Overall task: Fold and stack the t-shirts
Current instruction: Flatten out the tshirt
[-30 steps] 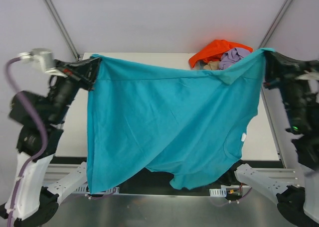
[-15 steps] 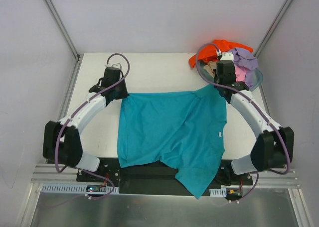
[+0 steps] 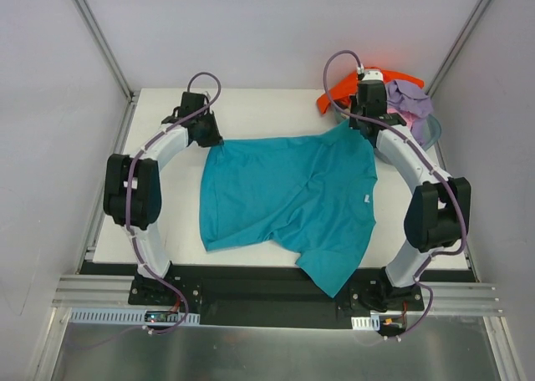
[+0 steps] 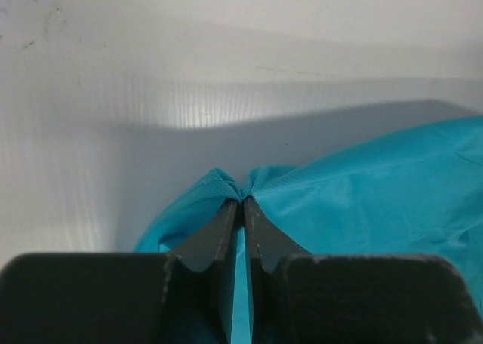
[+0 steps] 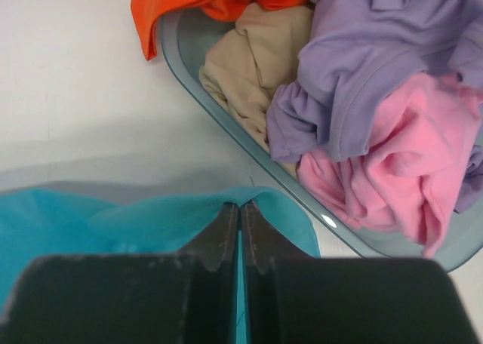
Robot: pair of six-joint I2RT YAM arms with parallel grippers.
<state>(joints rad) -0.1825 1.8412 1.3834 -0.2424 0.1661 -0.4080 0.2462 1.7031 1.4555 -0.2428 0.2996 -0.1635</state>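
Laying-out step, I judge. I'm pinching the teal shirt's (image 3: 288, 193) far edge, left fingers (image 4: 219, 234) and right fingers (image 5: 220, 234) each clamped on cloth. It's lying spread on the surface (image 3: 251, 114), its near corner hanging off the near edge. The next move calls for releasing, then regrasping for the first fold.

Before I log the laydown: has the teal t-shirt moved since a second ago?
Yes. The teal t-shirt came down onto the table and lies spread, one part overhanging its near edge.

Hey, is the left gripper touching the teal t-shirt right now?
Touching. The left wrist view shows the left gripper closed, with a pucker of the teal t-shirt pinched between its fingertips.
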